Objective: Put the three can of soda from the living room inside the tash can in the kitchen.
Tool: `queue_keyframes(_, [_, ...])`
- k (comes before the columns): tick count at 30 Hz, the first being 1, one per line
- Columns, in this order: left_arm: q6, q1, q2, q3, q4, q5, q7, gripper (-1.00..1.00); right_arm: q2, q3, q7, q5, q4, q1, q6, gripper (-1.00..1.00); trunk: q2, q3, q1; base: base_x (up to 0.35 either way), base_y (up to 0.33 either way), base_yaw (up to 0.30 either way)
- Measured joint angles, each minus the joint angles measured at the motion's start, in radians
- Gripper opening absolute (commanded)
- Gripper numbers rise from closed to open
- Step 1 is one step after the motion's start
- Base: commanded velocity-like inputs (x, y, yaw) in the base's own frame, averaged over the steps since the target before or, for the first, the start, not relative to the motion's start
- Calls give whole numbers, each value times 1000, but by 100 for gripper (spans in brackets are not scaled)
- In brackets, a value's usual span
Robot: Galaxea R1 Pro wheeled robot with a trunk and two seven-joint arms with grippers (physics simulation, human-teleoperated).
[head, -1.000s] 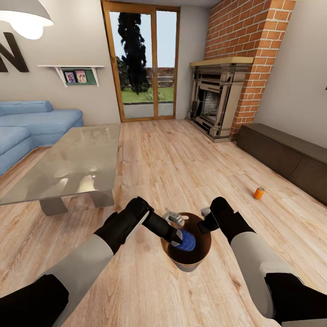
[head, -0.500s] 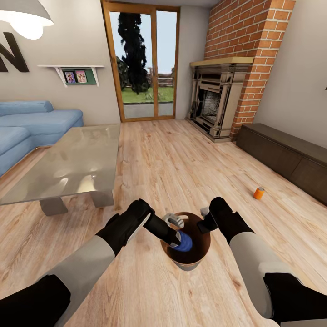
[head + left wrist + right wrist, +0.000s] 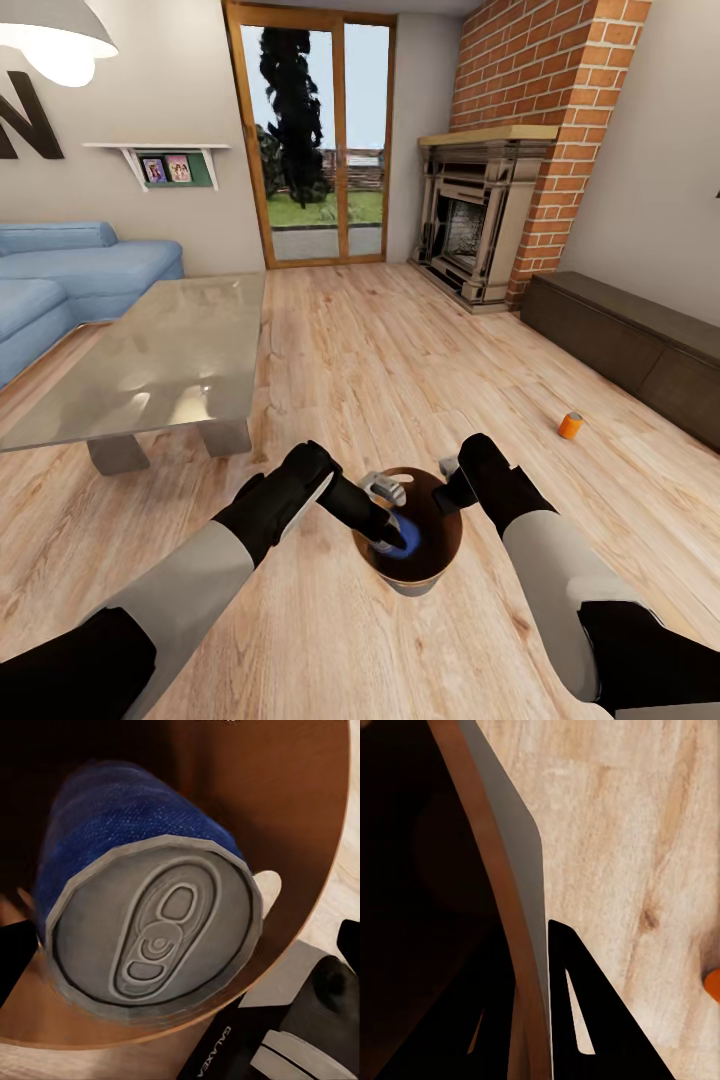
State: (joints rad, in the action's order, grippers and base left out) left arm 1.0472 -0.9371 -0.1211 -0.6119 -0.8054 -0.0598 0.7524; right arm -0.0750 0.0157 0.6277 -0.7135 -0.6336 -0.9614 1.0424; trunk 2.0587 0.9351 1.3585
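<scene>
**Over the bin mouth, blue can low inside**

On the wood floor right in front of me stands the bin [image 3: 425, 578], grey outside and brown within, and both my arms meet over it. My left gripper [image 3: 388, 530] reaches down into the opening, with the blue can [image 3: 405, 537] at its tip, well below the rim. From the left wrist camera the can [image 3: 142, 900] is very close, silvery top and pull tab facing the lens, its blue side against the brown inner wall [image 3: 300, 810]. I see only dark edges of the left fingers at the sides of that view and cannot tell whether they grip the can or have let it go.

My right gripper [image 3: 452, 492] sits at the bin's far right edge. In the right wrist view its two dark fingers [image 3: 577, 1020] straddle the wall [image 3: 514, 907], one inside, one outside, narrowly spaced and pinching the rim. Pale floor planks lie beyond.

An orange can [image 3: 570, 425] stands upright on the floor further off to my right, near the long dark cabinet [image 3: 630, 345], and a sliver of orange [image 3: 712, 984] shows at the edge of the right wrist view. The glass table [image 3: 160, 350] is ahead on my left with the blue sofa [image 3: 70, 270] behind it, and the brick fireplace [image 3: 480, 230] stands at the far wall
</scene>
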Motion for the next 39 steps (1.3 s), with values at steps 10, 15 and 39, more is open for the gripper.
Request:
queue_keyframes(10, [0, 1, 7, 0, -7, -5, 0, 100, 0, 1, -1, -9, 0, 0, -2, -100, 0, 0, 0, 0, 0, 0])
queue_keyframes(15, [0, 8, 16, 6, -55, -14, 12, 100, 0, 3, 0, 5, 0, 0, 1, -100, 0, 0, 0, 0, 0, 0])
queue_keyframes(39, [-164, 392, 485, 496, -565, -22, 154, 100, 35, 28, 2, 0, -3, 2, 0, -100, 0, 0, 0, 0, 0, 0])
